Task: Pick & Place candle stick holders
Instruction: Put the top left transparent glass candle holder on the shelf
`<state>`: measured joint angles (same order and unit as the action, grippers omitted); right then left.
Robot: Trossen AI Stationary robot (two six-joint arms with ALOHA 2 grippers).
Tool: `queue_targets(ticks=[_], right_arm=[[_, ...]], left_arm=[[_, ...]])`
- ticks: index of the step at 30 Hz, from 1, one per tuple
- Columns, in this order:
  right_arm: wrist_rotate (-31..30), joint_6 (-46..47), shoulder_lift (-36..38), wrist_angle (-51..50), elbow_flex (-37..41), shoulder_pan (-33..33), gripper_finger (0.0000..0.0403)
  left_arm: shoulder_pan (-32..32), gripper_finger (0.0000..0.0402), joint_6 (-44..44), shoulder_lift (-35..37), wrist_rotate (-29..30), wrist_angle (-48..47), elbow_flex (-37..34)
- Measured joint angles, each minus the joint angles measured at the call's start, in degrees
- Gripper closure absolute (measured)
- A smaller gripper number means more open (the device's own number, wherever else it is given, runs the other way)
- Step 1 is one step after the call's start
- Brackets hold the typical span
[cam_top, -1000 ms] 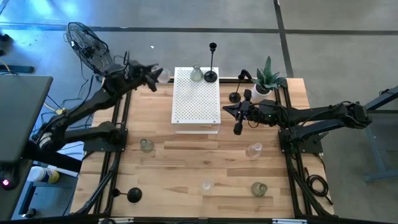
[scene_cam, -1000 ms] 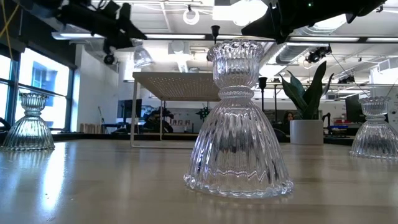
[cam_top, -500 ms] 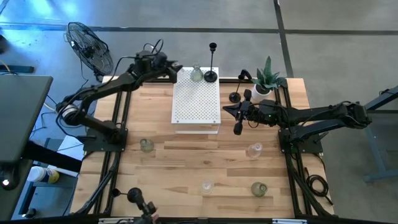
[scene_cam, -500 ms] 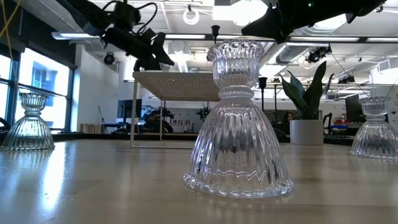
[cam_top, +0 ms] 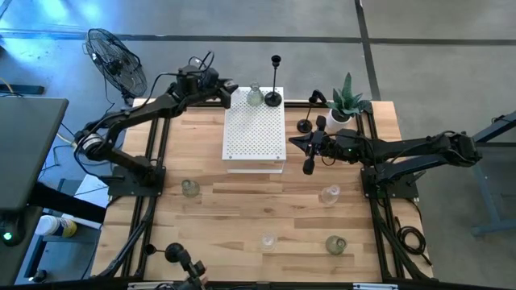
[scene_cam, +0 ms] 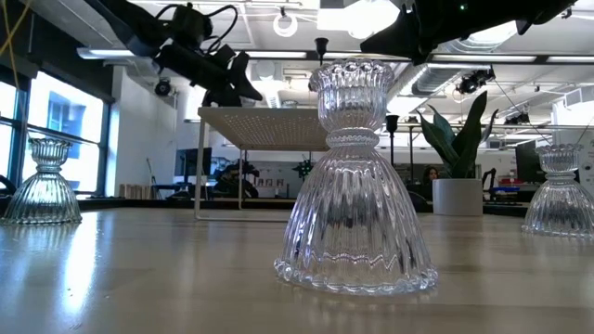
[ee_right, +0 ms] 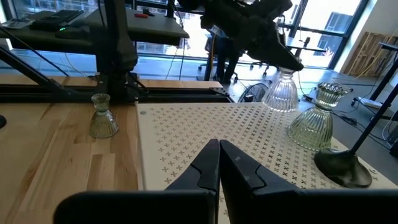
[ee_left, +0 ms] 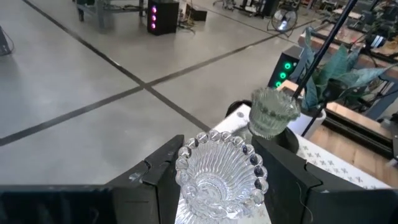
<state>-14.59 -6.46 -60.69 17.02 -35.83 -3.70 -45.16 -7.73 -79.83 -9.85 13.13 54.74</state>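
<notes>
a: what sits around the white perforated box (cam_top: pixel 254 131)?

b: on its far edge, toward twelve o'clock, a greenish glass holder (cam_top: pixel 255 97) and a tall black holder (cam_top: pixel 274 89) stand side by side. the potted plant (cam_top: pixel 347 101) is at two o'clock from the box, with a short black holder (cam_top: pixel 304 126) near it. nearer the front edge of the table (cam_top: pixel 242 209) stand four more glass holders (cam_top: pixel 189 188), well apart, and one black holder (cam_top: pixel 172 253) at seven o'clock.

a: anything in the way?

b: the greenish holder stands just beside where the left gripper (cam_top: pixel 223 90) arrives.

a: what has changed?

b: a second ago the left arm was over the table's far edge, just left of the box; since half a second ago it has barely moved, at the box's eleven o'clock corner.

a: its pose?

b: stretched from eight o'clock toward the box, raised above it, fingers (ee_left: pixel 158 171) pinching a clear ribbed glass holder (ee_left: pixel 219 177). the right gripper (cam_top: pixel 293 145) hangs at the box's three o'clock side, its fingers (ee_right: pixel 208 165) pressed together, empty.
</notes>
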Motion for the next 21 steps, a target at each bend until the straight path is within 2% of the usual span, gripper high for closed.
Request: queue_targets(ticks=[18, 21], right_arm=[[0.00, 0.00, 0.00, 0.00, 0.00, 0.00, 0.0401], [0.01, -0.01, 0.00, 0.00, 0.00, 0.00, 0.0402]], left_arm=[[0.95, 0.0231, 1.48, -1.99, -0.19, 0.73, 0.04], [0.95, 0.0221, 1.47, -1.99, -0.17, 0.43, 0.04]])
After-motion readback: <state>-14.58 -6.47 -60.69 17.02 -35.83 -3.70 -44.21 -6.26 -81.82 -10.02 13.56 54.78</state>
